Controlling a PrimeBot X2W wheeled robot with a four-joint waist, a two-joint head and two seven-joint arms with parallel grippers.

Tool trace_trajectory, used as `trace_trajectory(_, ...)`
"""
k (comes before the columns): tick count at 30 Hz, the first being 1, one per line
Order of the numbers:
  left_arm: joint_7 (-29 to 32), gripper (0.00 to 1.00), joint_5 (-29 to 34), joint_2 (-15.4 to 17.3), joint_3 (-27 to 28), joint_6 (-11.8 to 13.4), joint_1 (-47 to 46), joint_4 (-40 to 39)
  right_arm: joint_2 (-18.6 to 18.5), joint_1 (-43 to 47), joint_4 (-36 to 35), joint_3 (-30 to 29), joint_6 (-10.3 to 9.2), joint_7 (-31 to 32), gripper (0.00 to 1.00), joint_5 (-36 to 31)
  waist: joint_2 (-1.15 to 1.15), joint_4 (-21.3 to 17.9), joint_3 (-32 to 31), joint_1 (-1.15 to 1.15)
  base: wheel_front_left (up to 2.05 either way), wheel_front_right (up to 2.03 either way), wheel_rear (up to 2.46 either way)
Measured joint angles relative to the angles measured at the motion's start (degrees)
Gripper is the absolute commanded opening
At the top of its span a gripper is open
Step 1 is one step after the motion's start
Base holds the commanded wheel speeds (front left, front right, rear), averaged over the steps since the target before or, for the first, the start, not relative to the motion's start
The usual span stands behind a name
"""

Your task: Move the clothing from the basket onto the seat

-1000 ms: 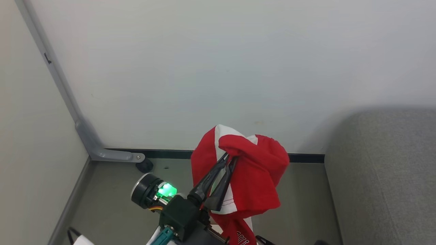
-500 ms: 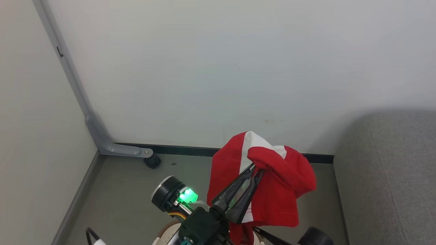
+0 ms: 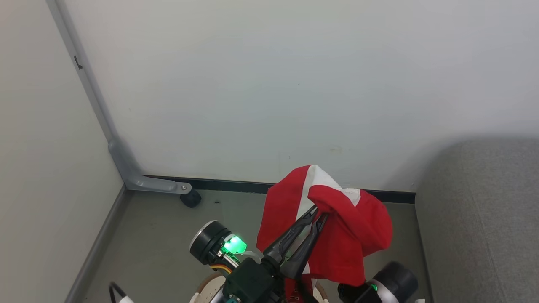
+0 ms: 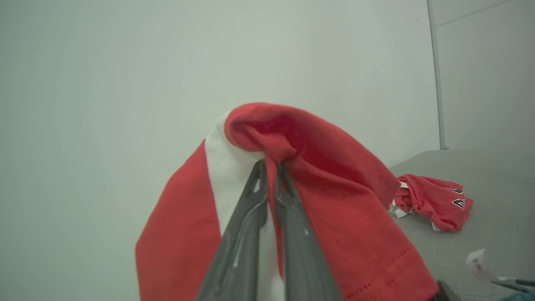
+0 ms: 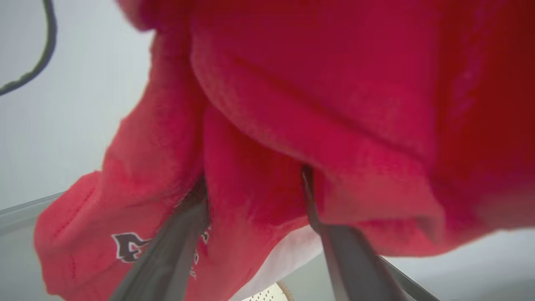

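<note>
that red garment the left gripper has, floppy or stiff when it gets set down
Probably floppy: the red garment drapes in folds over the left gripper. Likely light, since one narrow pinch holds it up. It should slump into a heap, not keep shape.

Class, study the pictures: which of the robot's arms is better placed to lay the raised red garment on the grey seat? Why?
Left. The left gripper is shut on the red garment, holding it up left of the seat. The right gripper stands open under the hanging cloth, gripping nothing.
</note>
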Motion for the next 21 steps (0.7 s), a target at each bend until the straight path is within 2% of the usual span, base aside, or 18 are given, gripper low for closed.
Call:
trace_trajectory(7,0.0,0.00,-0.8,0.0,-0.1,0.0,0.4,0.1,0.0,-0.4,-3.7,-2.2,-2.22,0.0,1.00,1.8,0.00,-0.3,-0.2,0.00,0.00,0.00,0.00)
trace_trajectory(21,0.0,0.00,-1.5,0.2,-3.9,0.0,0.3,0.0,0.1,-0.9,-1.4,3.7,-1.37,0.0,1.00,1.1,0.00,-0.1,-0.3,0.00,0.00,0.00,0.00)
